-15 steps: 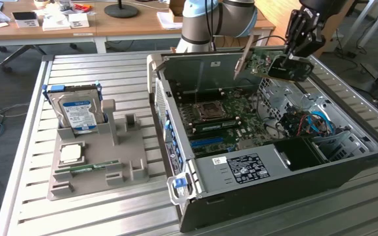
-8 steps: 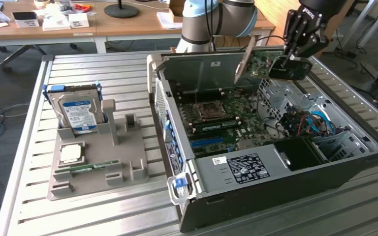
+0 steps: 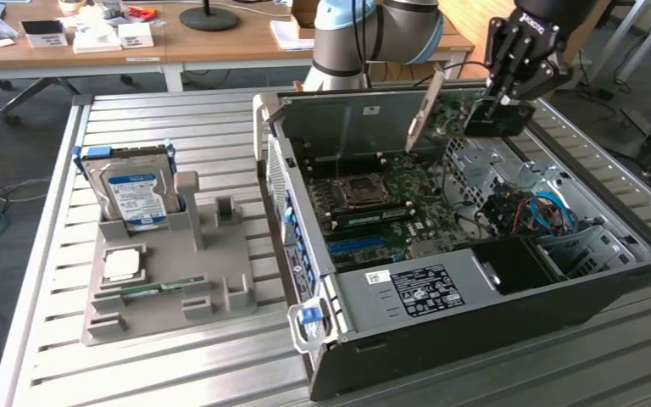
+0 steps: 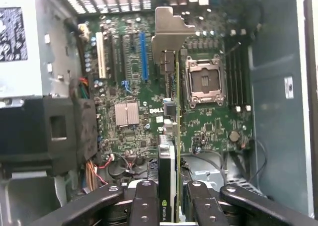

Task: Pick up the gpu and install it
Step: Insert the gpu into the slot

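My gripper (image 3: 497, 100) is shut on the gpu (image 3: 453, 106) and holds it on edge above the rear of the open computer case (image 3: 597, 254). The card's silver end bracket (image 3: 425, 114) slants down toward the motherboard (image 3: 388, 208). In the wrist view the gpu (image 4: 169, 151) shows edge-on between my two black fingers (image 4: 144, 206), and my gripper (image 4: 171, 208) clamps its near end. Its bracket (image 4: 169, 32) hangs over the motherboard (image 4: 129, 136), between the blue slot (image 4: 144, 57) and the open CPU socket (image 4: 204, 82). The card is above the board, apart from the slots.
A grey fixture tray (image 3: 167, 318) on the slatted table holds a hard drive (image 3: 133, 191), a CPU (image 3: 122, 264) and a memory stick (image 3: 150, 288). Inside the case are a power supply (image 3: 416, 292), cables (image 3: 535, 212) and metal drive bays. The arm's base (image 3: 359, 34) stands behind the case.
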{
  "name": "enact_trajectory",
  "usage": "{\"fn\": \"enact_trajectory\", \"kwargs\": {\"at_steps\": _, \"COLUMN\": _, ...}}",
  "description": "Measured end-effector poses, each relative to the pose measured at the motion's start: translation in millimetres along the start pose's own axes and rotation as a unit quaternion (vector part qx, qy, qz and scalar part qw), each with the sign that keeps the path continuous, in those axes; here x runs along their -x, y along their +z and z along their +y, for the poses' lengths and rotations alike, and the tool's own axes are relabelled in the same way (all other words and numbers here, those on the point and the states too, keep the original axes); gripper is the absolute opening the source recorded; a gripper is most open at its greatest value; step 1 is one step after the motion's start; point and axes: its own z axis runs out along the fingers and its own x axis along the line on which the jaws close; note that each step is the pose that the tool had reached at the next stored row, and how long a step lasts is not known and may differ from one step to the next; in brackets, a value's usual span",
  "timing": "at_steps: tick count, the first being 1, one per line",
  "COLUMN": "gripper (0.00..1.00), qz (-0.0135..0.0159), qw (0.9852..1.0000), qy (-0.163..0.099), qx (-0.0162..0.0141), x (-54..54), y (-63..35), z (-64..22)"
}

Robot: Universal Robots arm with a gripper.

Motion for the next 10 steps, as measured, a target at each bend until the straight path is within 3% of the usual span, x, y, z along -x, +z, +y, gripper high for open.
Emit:
{"fn": "enact_trajectory", "kwargs": {"at_steps": 5, "gripper": 0.27, "qz": 0.002, "qw": 0.999, "qy": -0.045, "qx": 0.0012, "x": 0.0, "y": 0.5, "z": 0.0}}
{"fn": "enact_trajectory", "kwargs": {"at_steps": 10, "gripper": 0.27, "qz": 0.0041, "qw": 0.996, "qy": -0.089, "qx": 0.0024, "x": -0.1, "y": 0.9, "z": 0.0}}
